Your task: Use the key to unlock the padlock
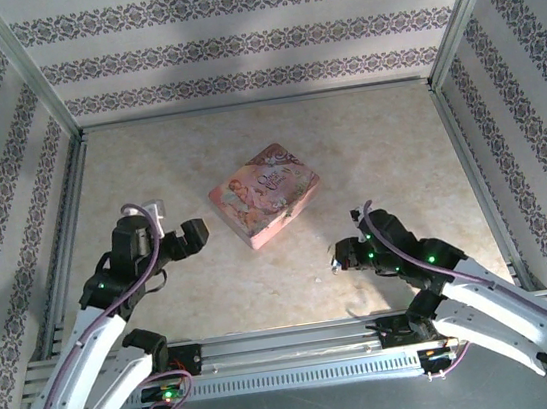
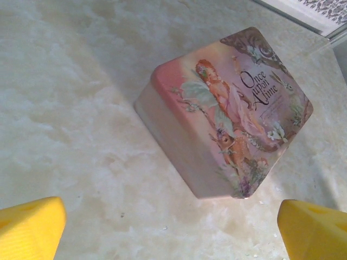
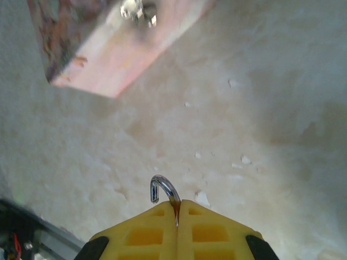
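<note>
Padlock (image 3: 164,190): pinched between the pads of the right gripper (image 3: 177,205). Just the metal shackle pokes out ahead of the tips, curved like a hook, with one end looking free. The body is hidden below the tips.
Right gripper state: fingers pressed together on the padlock.
Left gripper (image 2: 173,230): fingers spread wide with nothing between them. The pink tin (image 2: 217,124) lies ahead of its tips, well apart.
Key: whether it sits in the lock cannot be told, since the body is out of sight.
Step in hand, by my judgement: carrying the lock.
Doing it well: clamp the body firmly but leave the keyhole face bare and turned toward the other arm. Leave the shackle room to spring. Bring the key in line with the slot, push without side force, then turn gently.
Right wrist view adds: the shackle's shape, and a small metal clasp (image 3: 138,11) on the tin's side wall, ahead and left of the tips.
Top view adds: the tin (image 1: 265,193) beyond and between the left gripper (image 1: 195,235) and right gripper (image 1: 341,256).
Left wrist view adds: the lid's fairy picture and lettering.
</note>
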`<state>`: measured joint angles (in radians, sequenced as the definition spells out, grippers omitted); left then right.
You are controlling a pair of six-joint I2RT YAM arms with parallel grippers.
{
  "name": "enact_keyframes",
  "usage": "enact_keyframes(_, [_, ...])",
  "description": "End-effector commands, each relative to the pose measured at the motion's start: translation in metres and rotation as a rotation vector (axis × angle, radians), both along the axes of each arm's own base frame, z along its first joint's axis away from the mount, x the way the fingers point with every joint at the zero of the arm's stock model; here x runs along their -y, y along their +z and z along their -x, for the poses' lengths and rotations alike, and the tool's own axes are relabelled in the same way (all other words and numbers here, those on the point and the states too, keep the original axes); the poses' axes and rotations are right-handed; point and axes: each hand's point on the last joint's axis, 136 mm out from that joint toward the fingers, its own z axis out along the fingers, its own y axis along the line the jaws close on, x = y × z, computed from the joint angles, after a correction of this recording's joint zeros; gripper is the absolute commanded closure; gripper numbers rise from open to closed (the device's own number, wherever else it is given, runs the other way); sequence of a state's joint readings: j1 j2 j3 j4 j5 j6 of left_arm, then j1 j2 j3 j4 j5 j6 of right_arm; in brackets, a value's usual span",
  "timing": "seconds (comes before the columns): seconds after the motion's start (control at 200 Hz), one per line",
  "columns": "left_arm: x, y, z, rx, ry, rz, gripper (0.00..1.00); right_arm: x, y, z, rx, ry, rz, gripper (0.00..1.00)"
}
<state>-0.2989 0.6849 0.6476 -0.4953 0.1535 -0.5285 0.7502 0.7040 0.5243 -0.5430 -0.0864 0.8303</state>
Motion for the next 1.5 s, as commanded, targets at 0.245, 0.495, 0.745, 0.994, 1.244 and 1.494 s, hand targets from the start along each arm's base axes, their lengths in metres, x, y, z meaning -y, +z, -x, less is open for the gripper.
enact_keyframes(0.245, [-0.023, -0.010, 0.013, -0.002, 0.084, -0.053, 0.01, -0.030, -0.026, 0.012, -0.091, 0.100, 0.078, 1.00])
enact_keyframes(0.495, [-0.027, -0.002, 0.009, 0.027, 0.102, -0.071, 0.00, -0.041, -0.046, 0.009, -0.125, 0.126, 0.108, 1.00])
enact_keyframes(0.745, [-0.028, -0.001, 0.007, 0.029, 0.103, -0.083, 0.00, -0.055, -0.064, 0.008, -0.168, 0.162, 0.116, 1.00])
enact_keyframes(0.994, [-0.028, 0.002, 0.005, 0.033, 0.102, -0.089, 0.01, -0.067, -0.074, 0.006, -0.198, 0.201, 0.126, 1.00])
enact_keyframes(1.244, [-0.028, 0.001, 0.003, 0.030, 0.100, -0.095, 0.01, -0.074, -0.082, 0.007, -0.230, 0.230, 0.132, 1.00])
enact_keyframes(1.494, [-0.028, 0.002, 0.001, 0.033, 0.102, -0.096, 0.01, -0.078, -0.088, 0.009, -0.253, 0.251, 0.136, 1.00])
